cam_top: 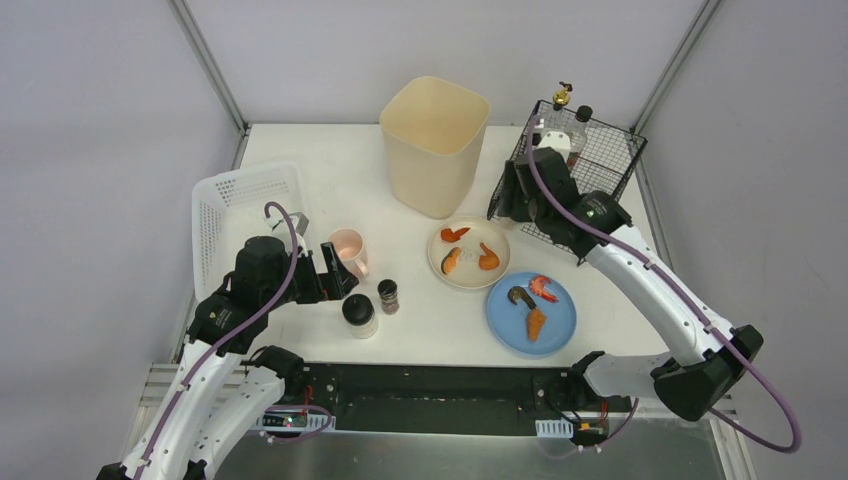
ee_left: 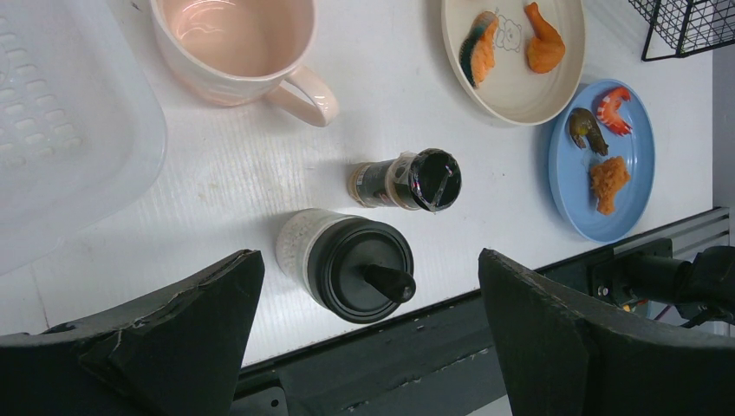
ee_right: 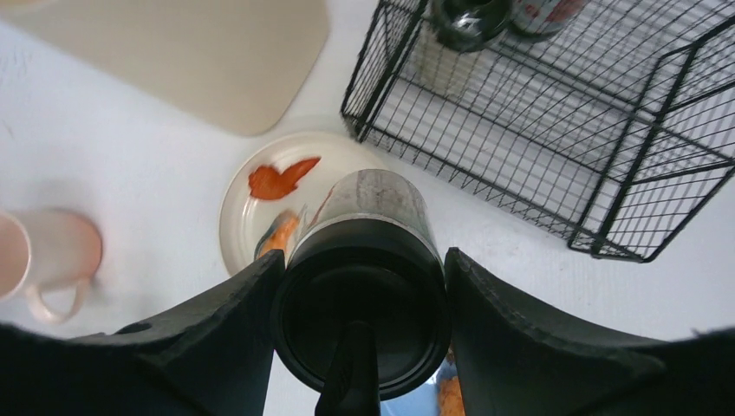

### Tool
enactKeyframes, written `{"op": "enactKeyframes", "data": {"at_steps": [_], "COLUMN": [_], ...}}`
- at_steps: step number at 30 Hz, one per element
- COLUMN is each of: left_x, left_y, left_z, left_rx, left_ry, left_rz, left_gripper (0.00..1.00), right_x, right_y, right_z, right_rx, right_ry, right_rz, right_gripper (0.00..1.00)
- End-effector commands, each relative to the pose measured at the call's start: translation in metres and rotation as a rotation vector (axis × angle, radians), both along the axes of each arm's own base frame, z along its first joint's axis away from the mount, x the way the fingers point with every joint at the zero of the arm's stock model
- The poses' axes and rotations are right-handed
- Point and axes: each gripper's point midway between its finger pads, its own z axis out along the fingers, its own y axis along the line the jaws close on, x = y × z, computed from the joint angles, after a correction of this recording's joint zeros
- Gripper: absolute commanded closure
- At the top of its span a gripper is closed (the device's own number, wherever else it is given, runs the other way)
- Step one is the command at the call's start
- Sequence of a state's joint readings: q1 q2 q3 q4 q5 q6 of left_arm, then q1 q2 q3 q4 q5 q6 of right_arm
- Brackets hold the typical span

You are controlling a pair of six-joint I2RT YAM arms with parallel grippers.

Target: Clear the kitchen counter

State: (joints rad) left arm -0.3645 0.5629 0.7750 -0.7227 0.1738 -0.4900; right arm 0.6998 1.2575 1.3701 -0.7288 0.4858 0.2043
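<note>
Right wrist: right gripper (ee_right: 364, 269) clamped on black-lidded jar (ee_right: 374, 204); judged rigid, slick, breakable; grip on the lid
left gripper (ee_left: 368, 260): spread, empty

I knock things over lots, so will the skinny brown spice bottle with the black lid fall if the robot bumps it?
Probably. The skinny brown spice bottle stands upright, tall for its narrow base, so a bump near the lid could tip it. Being round, it would likely roll once down. It looks small, so probably light.
</note>
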Motion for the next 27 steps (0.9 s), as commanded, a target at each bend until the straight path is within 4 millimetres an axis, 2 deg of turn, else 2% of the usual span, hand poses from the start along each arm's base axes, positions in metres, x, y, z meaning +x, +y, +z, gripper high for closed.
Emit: {"op": "enactKeyframes", "data": {"at_steps": [1, 7, 13, 20, 27], "left_x": [0.002, 0.002, 0.002, 0.001, 0.000], "left_y": [0.001, 0.000, 0.000, -0.001, 0.000], "left_z": [0.002, 0.002, 0.002, 0.003, 0.004], "left_rx": [-0.007, -0.007, -0.009, -0.014, -0.016], "left_ry": [-0.003, 0.000, -0.002, -0.005, -0.008], "left_rz": [0.016, 0.010, 0.010, 0.005, 0.004], "left_gripper": [0.00, 0.00, 0.00, 0.00, 0.00], "right_x": [0.033, 0.064, 0.086, 0.106, 0.124], "right_y": [-0.021, -0.052, -0.090, -0.117, -0.134], "right_z": [0.040, 0.058, 0.064, 0.064, 0.059], "right_rx": [0.042, 0.053, 0.046, 0.070, 0.112], "right_ry": [-0.112, -0.140, -0.154, -0.178, -0.197], "right_rz": [-0.082, -0.167, -0.268, -0.356, -0.410], "right_gripper": [0.79, 0.80, 0.82, 0.83, 0.84]}}
